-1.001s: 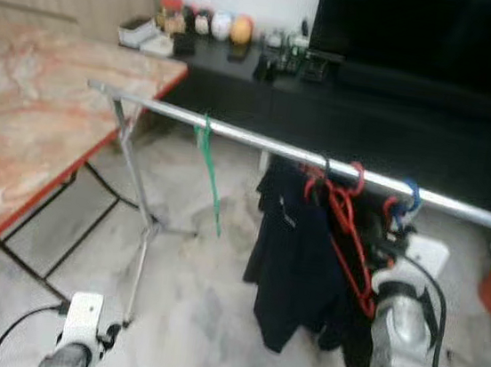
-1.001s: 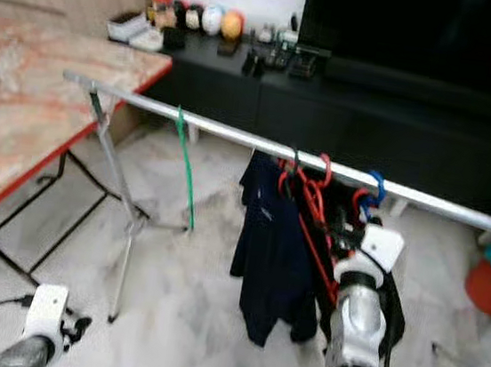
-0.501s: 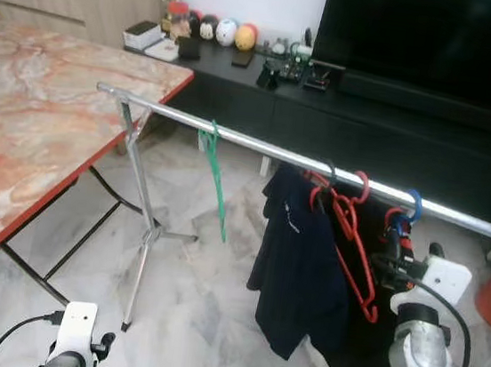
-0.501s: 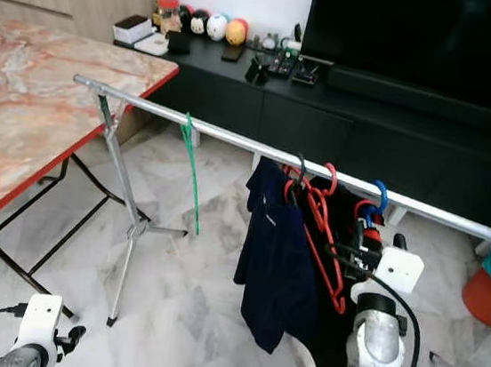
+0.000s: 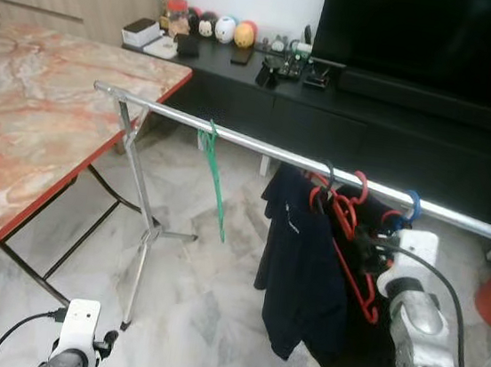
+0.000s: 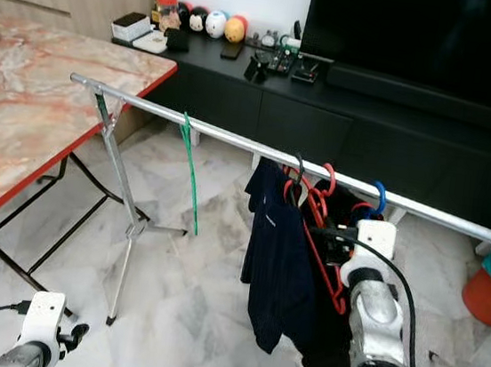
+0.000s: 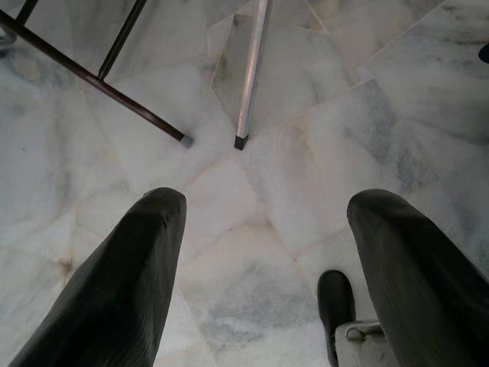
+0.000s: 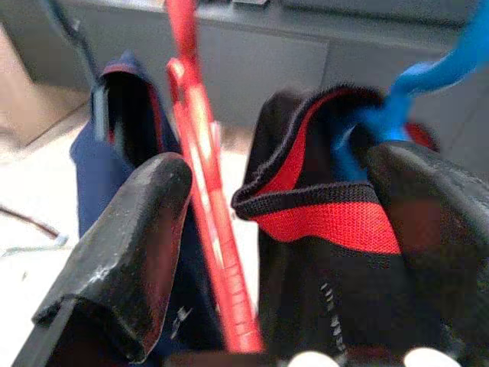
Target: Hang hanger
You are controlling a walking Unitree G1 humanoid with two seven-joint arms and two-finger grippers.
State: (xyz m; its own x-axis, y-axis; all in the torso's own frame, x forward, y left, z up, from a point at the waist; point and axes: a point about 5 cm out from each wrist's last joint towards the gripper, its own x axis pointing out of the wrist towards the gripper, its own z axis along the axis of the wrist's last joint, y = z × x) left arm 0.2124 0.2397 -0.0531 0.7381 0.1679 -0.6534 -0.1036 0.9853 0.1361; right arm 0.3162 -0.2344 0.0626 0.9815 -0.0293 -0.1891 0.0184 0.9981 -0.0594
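Beneath a silver clothes rail point(image 5: 259, 143) that slants across a marble-floored room, the robot's right gripper point(image 8: 260, 229) is raised to the clothing hanging there. Its two black fingers point(image 8: 126, 252) stand wide apart, one on either side of a red hanger point(image 5: 352, 241) and the collar of a black garment with red trim point(image 8: 328, 229); the wrist view shows gaps around the red plastic, so whether either finger touches it cannot be told, and nothing is clamped. The red hanger is hooked over the rail, just beside a navy shirt point(image 5: 302, 271) on a dark hanger and close to a blue hanger point(image 5: 413, 204) farther along the rail toward its far end. A green hanger point(image 5: 215, 175) hangs alone on the rail, well apart from the others and nearer the rail's tripod stand point(image 5: 146, 225). A marble-topped table with a red edge point(image 5: 28, 130) sits next to that stand end of the rail, and a long black cabinet point(image 5: 370, 118) with small items on top runs behind it. The left gripper point(image 7: 260, 252) hangs low near the stand's foot, fingers spread wide over the floor point(image 7: 306, 153) and empty.
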